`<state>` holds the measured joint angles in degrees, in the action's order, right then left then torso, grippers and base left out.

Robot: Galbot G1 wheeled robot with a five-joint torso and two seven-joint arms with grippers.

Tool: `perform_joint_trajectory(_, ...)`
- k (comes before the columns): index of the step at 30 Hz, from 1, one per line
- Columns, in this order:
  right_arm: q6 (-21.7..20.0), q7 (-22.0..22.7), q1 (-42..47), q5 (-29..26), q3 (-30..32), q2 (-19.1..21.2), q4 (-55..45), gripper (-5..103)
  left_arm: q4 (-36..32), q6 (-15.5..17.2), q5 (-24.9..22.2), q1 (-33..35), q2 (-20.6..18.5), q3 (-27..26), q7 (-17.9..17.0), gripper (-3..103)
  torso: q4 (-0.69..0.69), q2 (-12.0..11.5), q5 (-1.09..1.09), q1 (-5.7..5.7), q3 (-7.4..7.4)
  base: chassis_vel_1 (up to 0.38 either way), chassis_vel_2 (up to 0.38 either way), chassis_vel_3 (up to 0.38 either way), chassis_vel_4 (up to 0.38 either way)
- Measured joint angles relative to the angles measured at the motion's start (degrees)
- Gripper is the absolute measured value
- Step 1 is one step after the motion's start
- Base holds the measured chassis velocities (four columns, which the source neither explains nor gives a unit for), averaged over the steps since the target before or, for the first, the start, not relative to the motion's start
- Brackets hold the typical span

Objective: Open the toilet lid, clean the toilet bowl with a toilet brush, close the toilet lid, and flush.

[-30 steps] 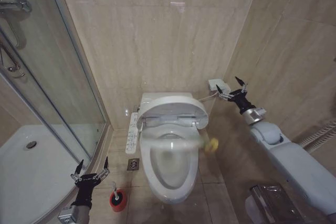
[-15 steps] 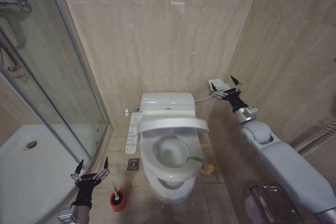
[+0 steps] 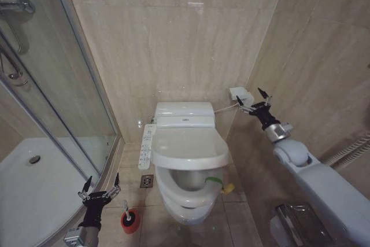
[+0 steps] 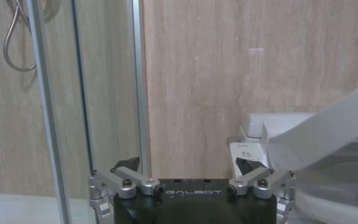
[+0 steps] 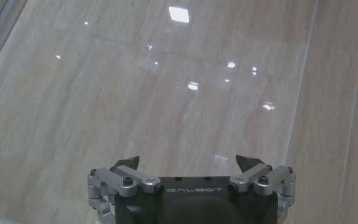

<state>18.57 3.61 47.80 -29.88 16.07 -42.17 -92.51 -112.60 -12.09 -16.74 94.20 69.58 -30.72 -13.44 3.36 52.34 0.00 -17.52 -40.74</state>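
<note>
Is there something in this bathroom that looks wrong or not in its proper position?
Yes. The toilet lid hangs half-closed over the bowl, neither upright nor flat on the seat. Neither gripper touches it: the right gripper is up by the wall, the left gripper low beside the brush.

**Hidden / cropped**

Toilet lid (image 3: 189, 147) half down, covers rear of toilet bowl (image 3: 184, 201); front rim shows. In left wrist view lid (image 4: 328, 135) is blurred and cropped at frame edge, just beyond left tool (image 4: 191, 173). Toilet brush (image 3: 128, 214) beside left tool (image 3: 100, 189): bristles sunk in holder. Right arm cropped at frame corner.
</note>
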Motion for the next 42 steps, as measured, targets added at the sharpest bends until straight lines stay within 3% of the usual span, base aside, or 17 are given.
perform_joint_trajectory(12,-0.86,1.54,12.28,2.31,7.05,-4.71,-6.84,100,0.00,0.00,0.00,0.00,0.00,0.00,0.00,100,0.00,0.00,0.00,0.00,0.00,0.000,0.000,0.000,0.000)
perform_joint_trajectory(24,-1.41,5.29,18.67,6.71,7.09,-10.58,-11.19,100,0.00,0.00,0.00,0.00,0.00,0.00,0.00,100,0.00,0.00,-0.01,0.00,0.00,0.000,0.000,0.000,0.000)
perform_joint_trajectory(42,1.22,7.27,18.53,12.37,8.18,-19.08,-1.58,100,0.00,0.00,0.00,0.00,0.00,0.00,0.00,100,-0.01,-0.01,0.00,0.00,0.00,0.000,0.000,0.000,0.000)
